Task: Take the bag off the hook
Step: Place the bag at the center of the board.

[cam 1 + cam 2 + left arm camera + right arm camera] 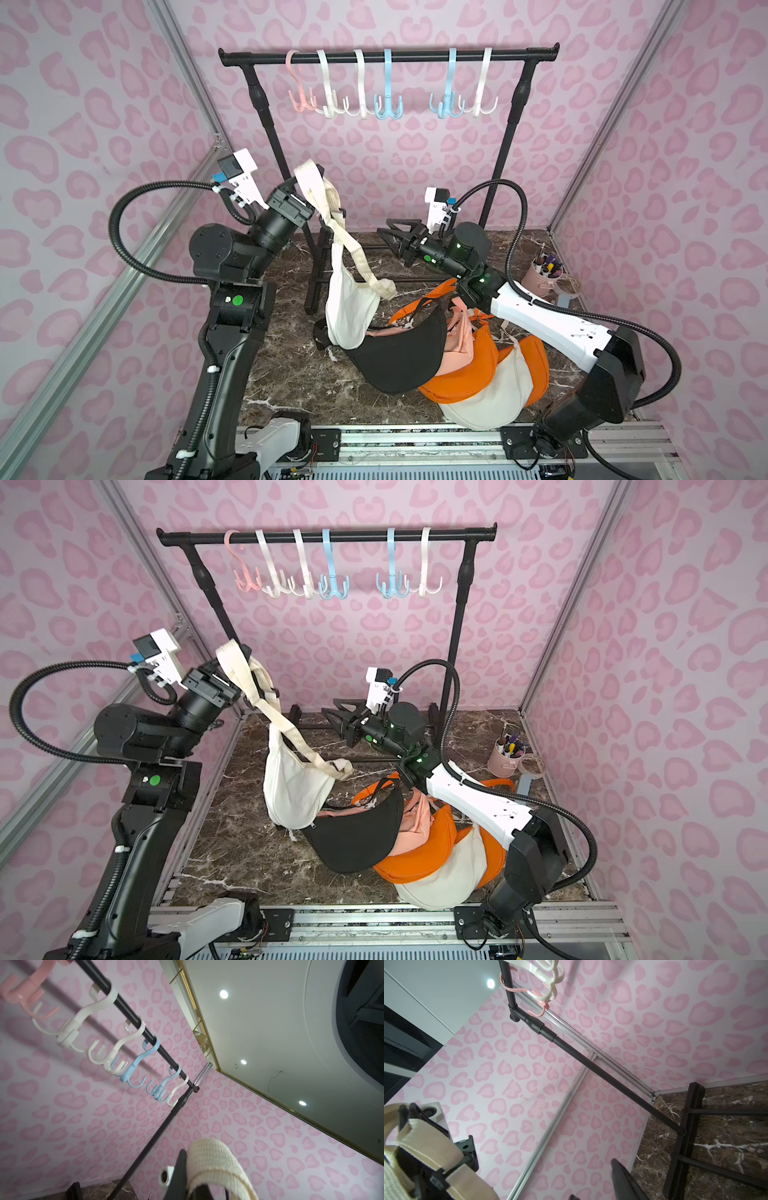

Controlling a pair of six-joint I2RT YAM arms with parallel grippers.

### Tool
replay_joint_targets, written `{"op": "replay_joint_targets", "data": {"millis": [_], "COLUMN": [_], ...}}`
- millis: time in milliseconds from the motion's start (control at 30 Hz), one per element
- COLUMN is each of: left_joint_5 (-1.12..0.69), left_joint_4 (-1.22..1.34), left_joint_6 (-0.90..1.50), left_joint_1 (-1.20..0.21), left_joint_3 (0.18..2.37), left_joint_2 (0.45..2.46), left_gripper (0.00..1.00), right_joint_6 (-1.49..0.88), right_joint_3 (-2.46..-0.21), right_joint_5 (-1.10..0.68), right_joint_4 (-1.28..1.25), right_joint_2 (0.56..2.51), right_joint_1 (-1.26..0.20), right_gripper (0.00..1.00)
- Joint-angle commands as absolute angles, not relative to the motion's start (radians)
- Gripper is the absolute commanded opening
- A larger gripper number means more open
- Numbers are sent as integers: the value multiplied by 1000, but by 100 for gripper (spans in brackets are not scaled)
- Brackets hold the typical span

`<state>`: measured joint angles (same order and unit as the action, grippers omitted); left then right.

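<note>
My left gripper (318, 171) (245, 650) is raised at the left of the rack and shut on the cream webbing strap (212, 1159) of the white bag (347, 307) (291, 791). The bag hangs from that strap with its lower end by the pile on the marble floor. It is clear of every hook (388, 106) on the black rail (390, 56); all of them are bare. My right gripper (384, 226) (329, 707) (593, 1182) is up in the air in front of the rack, open, with nothing between its fingers.
A pile lies at the front right: a black bag (399, 357), orange bags (465, 374), a peach one (459, 336) and a cream one (486, 399). A pink cup of pens (544, 274) stands at the right wall. The rack's black uprights (505, 158) flank the back.
</note>
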<state>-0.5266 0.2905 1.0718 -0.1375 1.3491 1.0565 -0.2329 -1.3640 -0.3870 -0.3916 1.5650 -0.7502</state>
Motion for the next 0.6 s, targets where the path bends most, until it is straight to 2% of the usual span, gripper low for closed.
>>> {"op": "replay_joint_targets", "data": {"millis": [0, 200, 267, 500, 567], "left_joint_5": [-509, -271, -172, 19, 37], "left_joint_4": [182, -171, -207, -288, -278], "left_joint_6": [1115, 1090, 1071, 1024, 989], "left_joint_1": [-146, -138, -125, -18, 12], "left_joint_3": [1205, 883, 794, 729, 732], "left_joint_2": [963, 792, 767, 818, 850], "left_gripper": [3, 5, 7, 13, 22], "right_joint_6": [-155, -163, -158, -132, -121], "right_joint_3": [-1299, -1247, -1241, -1256, -1260], "right_joint_5": [-336, -282, -268, -246, -240], "right_joint_4": [-348, -284, -271, -225, -206], "right_joint_2": [1518, 1485, 1479, 1492, 1493], "right_joint_1": [-776, -787, -788, -788, -788], "right_gripper": [43, 43, 43, 44, 44]}}
